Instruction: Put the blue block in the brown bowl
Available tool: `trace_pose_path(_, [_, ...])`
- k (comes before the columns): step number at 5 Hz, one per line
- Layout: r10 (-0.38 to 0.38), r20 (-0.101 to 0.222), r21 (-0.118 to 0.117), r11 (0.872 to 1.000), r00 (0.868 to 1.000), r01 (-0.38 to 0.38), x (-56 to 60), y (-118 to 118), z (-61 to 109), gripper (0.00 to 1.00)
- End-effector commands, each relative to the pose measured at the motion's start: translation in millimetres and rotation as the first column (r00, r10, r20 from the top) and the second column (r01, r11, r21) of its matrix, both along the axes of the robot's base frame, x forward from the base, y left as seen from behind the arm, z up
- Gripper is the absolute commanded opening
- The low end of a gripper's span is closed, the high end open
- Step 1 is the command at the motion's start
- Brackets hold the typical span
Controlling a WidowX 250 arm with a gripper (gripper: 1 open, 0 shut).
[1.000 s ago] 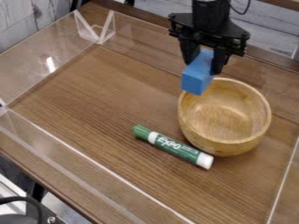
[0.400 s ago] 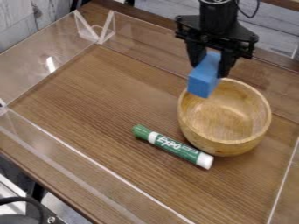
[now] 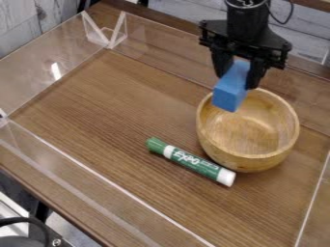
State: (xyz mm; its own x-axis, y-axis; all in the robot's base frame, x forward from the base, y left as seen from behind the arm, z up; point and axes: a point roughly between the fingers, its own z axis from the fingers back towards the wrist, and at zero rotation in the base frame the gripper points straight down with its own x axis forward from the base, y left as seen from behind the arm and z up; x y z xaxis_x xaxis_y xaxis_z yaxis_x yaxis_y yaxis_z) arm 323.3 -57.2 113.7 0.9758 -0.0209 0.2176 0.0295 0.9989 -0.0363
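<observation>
One wide tabletop (image 3: 103, 106) of dark wood grain fills most of the view, its planks running from the far left toward the near right, and low clear plastic walls (image 3: 33, 72) fence it on the left, far and near sides, catching pale glints along their edges. At the right of this surface sits the bowl (image 3: 249, 128), light brown, thick-rimmed and empty inside. Above the bowl's far-left rim hangs the black gripper (image 3: 238, 69), pointing steeply down, its jaws partly apart and clamped on the upper end of the block (image 3: 231, 89), which dangles tilted with its lower end just over the rim, clear of the wood. Left of the bowl and nearer the camera, a green-and-white marker (image 3: 190, 160) lies flat on the table, slanting toward the bowl's near side without touching it. Beyond the far-left corner of the walls, a pale brick-patterned backdrop (image 3: 303, 39) shows. Below the near-left edge of the table some dark cables and metal parts are visible, too dim to identify.
</observation>
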Motion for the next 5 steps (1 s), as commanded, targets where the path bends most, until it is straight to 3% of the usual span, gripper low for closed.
trace_pose_path(1, [-0.014,0.059,-0.005,1.000,0.998,0.014,8.1,-8.3,15.0,0.00])
trace_pose_path(5, [-0.034,0.029,-0.003,0.999,0.999,0.034,-0.4,-25.2,-7.8,0.00])
